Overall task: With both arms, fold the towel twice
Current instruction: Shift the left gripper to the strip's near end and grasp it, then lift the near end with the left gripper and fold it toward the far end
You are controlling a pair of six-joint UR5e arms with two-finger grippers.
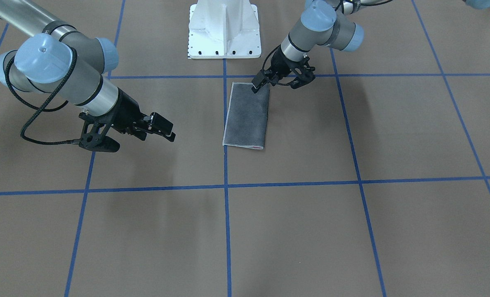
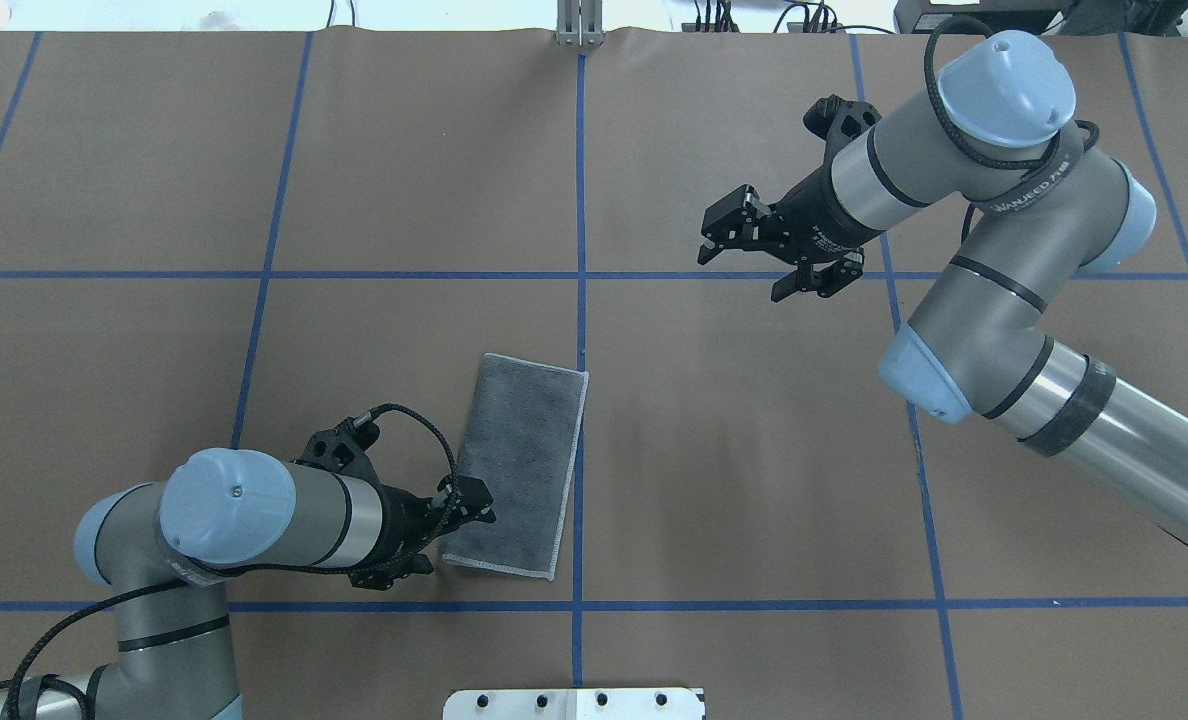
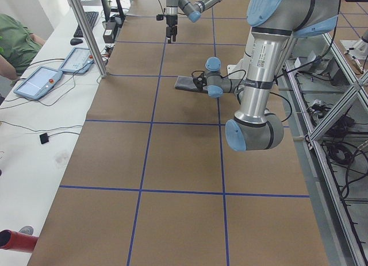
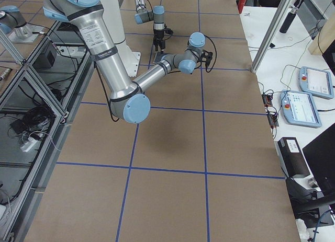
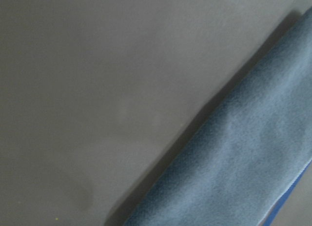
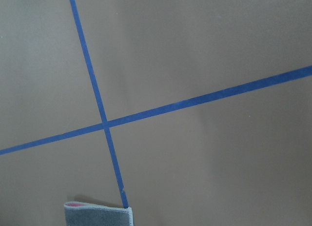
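- My left gripper (image 2: 472, 508) sits at the towel's (image 2: 519, 465) near corner — it does not pinch yet, and its wrist camera shows the towel's edge.
- The right gripper (image 2: 719, 232) hovers well apart, fingers spread.
- The towel lies folded, grey up — beside the middle tape line (image 2: 580, 300), near the white base (image 1: 224, 29).

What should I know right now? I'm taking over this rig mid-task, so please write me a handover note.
Left gripper: at the towel's left edge, near the corner closest to the robot. It is not yet clamped on the cloth.
Right gripper: open, well away from the towel.
Towel: lying flat, grey face up, a narrow rectangle beside the centre tape line.
Done: first fold.
Left: second fold.
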